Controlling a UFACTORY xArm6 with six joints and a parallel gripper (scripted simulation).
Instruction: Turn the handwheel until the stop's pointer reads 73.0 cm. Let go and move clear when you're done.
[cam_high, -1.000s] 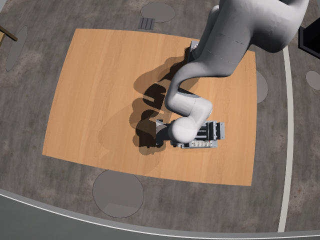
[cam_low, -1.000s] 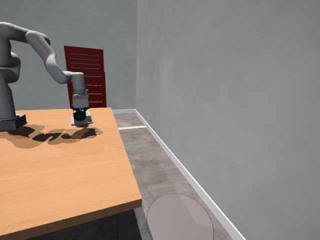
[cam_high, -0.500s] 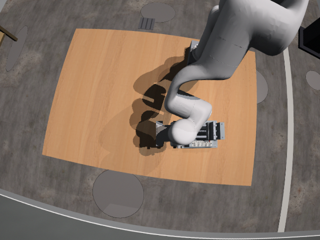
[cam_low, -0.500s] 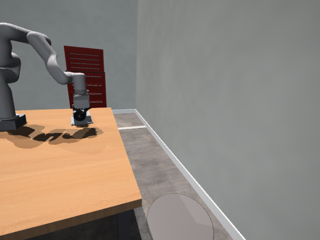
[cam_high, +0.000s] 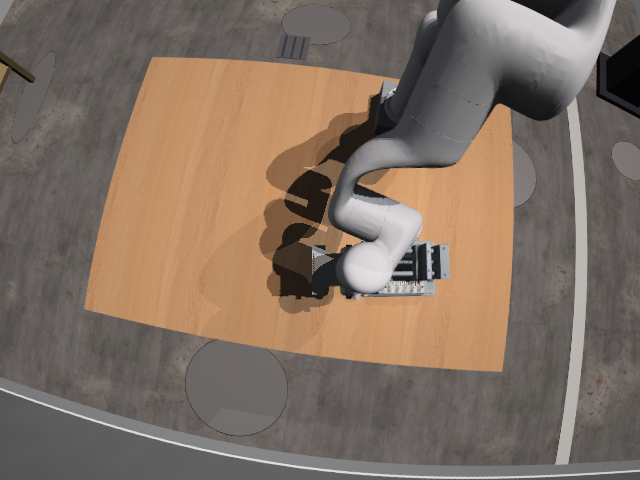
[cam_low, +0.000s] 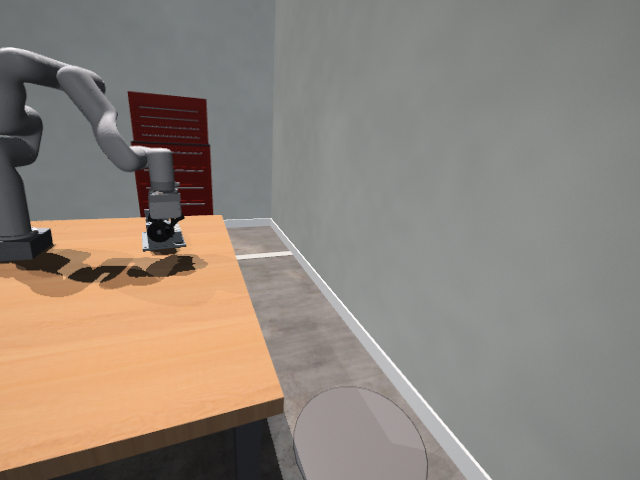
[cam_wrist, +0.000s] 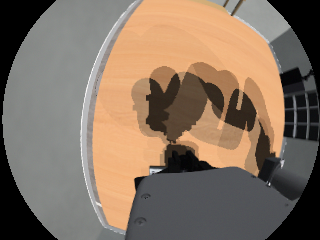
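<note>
The end effector (cam_low: 161, 225) is clamped on the black handwheel (cam_low: 159, 231) at the near end of the small grey stop fixture (cam_high: 431, 268), which sits on the wooden desk (cam_high: 196, 206) near its far right edge

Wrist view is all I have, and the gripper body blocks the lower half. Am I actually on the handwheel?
Observer: Yes. In the exterior view the gripper is shut on the black handwheel, coming down on it from above.
Operator: Where does the wheel sit on the fixture?
Observer: In the top view the fixture runs out from under your wrist; the wheel end is hidden beneath the arm.
Operator: Can you read the pointer?
Observer: No. The scale strip shows along the fixture's near edge, but its marks are too small to read.
</note>
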